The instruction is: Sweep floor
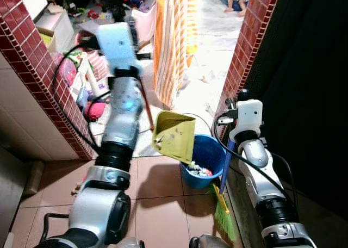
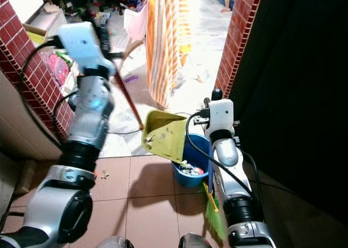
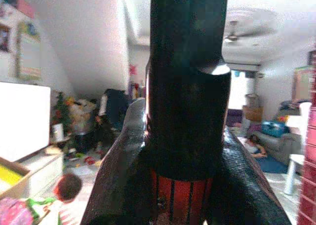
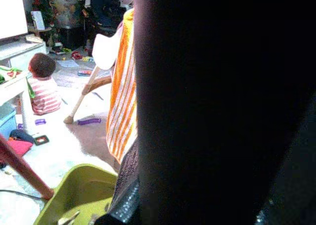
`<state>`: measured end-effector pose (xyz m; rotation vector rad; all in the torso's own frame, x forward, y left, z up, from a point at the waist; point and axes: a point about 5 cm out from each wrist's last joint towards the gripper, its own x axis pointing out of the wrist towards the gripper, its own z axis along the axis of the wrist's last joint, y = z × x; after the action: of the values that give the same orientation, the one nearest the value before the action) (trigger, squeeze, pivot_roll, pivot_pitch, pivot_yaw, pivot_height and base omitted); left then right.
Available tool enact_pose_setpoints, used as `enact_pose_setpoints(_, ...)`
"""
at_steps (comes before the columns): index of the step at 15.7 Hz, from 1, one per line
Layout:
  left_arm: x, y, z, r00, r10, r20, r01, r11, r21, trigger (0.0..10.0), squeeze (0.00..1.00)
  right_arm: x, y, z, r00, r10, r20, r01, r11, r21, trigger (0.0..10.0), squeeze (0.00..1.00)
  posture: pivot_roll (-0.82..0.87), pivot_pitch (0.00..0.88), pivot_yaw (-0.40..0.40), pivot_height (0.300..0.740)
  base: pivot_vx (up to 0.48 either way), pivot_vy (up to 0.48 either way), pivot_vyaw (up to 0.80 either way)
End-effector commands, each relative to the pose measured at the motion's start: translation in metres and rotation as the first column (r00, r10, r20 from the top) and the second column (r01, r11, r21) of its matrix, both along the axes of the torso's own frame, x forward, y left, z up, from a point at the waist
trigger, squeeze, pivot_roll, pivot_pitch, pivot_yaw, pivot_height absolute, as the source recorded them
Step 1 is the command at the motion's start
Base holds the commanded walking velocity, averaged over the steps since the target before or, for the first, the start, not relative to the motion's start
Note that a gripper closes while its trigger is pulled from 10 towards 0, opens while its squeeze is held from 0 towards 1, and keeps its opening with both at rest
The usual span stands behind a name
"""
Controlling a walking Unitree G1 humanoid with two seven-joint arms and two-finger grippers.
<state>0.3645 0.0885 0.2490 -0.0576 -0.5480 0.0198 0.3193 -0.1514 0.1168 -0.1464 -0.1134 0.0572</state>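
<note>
Left gripper (image 3: 185, 136) pinches the dustpan handle (image 2: 126, 100), raised; dustpan (image 1: 175, 136) tilts over the bucket (image 1: 209, 153). Right gripper (image 1: 227, 119) clamps the broom (image 1: 224, 204) upright beside the bucket, bristles on the floor (image 1: 163, 183).

Broom (image 1: 223, 204) handle top behind right arm

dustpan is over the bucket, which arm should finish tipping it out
Left. The left gripper holds the red handle carrying the yellow-green dustpan, tilted above the blue bucket. The right gripper is busy with the broom.
</note>
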Motion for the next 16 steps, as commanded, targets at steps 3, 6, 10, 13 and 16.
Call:
enact_pose_setpoints(3,-0.012,-0.034,0.005,0.983,-0.159,0.091,0.151,0.984,0.092,10.0,0.0,0.003,0.003,0.014,0.999,0.009,0.053,-0.009,1.0,-0.006,10.0,0.0,-0.12,0.0,0.019,0.74,0.0,0.0,0.0)
enact_pose_setpoints(6,-0.025,-0.068,-0.015,0.924,-0.381,0.037,0.364,0.904,0.224,10.0,0.0,0.004,0.002,0.014,0.998,0.005,0.057,-0.005,1.0,-0.005,10.0,0.0,-0.11,0.0,0.023,0.74,0.0,0.0,0.0)
enact_pose_setpoints(10,-0.045,-0.093,-0.049,0.786,-0.61,-0.103,0.582,0.672,0.459,10.0,0.0,0.005,0.002,0.015,0.998,0.0,0.06,0.0,1.0,-0.006,10.0,0.0,-0.11,0.0,0.026,0.74,0.0,0.0,0.0)
enact_pose_setpoints(13,-0.051,-0.098,-0.053,0.736,-0.662,-0.142,0.632,0.597,0.494,10.0,0.0,0.006,0.002,0.015,0.998,0.003,0.06,-0.002,1.0,-0.008,10.0,0.0,-0.11,0.0,0.023,0.74,0.0,0.0,0.0)
enact_pose_setpoints(16,-0.055,-0.1,-0.049,0.713,-0.689,-0.129,0.637,0.56,0.53,10.0,0.0,0.007,0.003,0.015,0.998,0.009,0.062,-0.008,1.0,-0.01,10.0,0.0,-0.11,0.0,0.019,0.74,0.0,0.0,0.0)
